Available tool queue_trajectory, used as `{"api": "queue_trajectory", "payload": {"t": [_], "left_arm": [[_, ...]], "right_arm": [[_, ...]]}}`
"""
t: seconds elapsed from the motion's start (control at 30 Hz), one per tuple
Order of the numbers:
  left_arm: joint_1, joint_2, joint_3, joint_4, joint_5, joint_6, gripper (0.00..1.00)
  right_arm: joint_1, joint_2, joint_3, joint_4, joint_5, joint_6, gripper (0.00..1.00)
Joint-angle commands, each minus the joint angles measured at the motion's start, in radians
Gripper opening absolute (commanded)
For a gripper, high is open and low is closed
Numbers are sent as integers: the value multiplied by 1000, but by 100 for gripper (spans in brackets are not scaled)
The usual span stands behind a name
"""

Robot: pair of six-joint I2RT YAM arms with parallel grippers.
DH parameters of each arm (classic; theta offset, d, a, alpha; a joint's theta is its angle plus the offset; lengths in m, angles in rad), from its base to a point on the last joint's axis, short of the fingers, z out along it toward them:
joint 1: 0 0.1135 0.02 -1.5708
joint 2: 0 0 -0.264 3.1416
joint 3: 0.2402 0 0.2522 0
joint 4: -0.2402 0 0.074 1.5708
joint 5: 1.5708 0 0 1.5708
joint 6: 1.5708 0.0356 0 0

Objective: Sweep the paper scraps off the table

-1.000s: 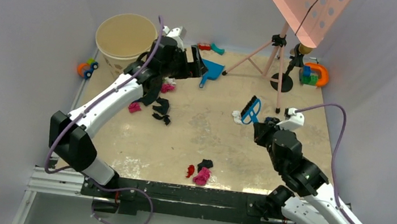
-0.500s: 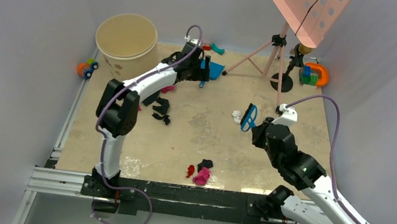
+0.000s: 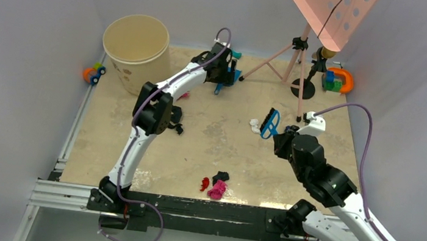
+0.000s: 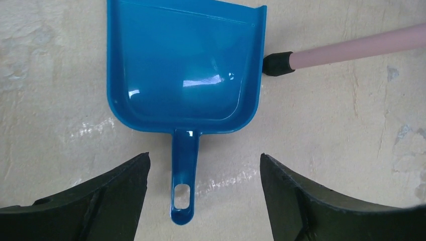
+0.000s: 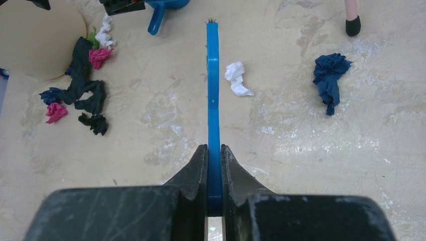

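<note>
Jaws of my right gripper (image 5: 214,146) are pinched on the blue brush (image 5: 213,75), its thin edge pointing away over the table (image 5: 311,165); a white scrap (image 5: 236,78) lies just beside it. My left gripper (image 4: 204,156) stands wide apart, straddling (not touching) the dustpan (image 4: 183,65) handle. Most paper scraps (image 5: 83,95) lie in a dark and pink cluster near the tan bin (image 5: 35,40).

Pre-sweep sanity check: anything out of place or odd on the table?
Beyond the mess, paper scraps in scattered clumps across the table, one oddity: the pink stand's rubber foot appears to touch the blue dustpan at its side wall, which may snag a pickup.
</note>
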Motion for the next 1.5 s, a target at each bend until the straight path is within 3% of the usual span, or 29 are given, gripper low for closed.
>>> {"api": "queue_trajectory", "payload": {"t": [0.0,0.2,0.3,0.37,0.5,0.6,0.93,1.03,1.23,1.47], "left_arm": [[3,62,167,-169,41,9,82],[15,80,181,-230,63,-22,74],[30,140,269,-301,127,-36,65],[45,203,352,-367,166,-57,54],[67,170,288,-331,174,-74,26],[67,141,242,-309,153,-54,24],[65,78,168,-329,125,-13,2],[62,25,127,-352,116,-9,0],[31,-181,-107,-312,95,-2,0],[-25,-435,-479,-240,120,-22,0]], "right_arm": [[-3,2,48,16,26,-6,0],[-3,-1,43,20,22,-2,0],[-3,-5,43,22,21,-1,0],[-3,-8,45,27,20,1,0],[-3,-15,45,35,9,1,0],[-3,-18,43,32,9,2,0],[-4,-21,39,36,0,14,0],[-3,-18,37,38,-5,14,0],[-4,-9,29,48,-19,17,0],[-3,27,24,51,-24,15,0]]}}
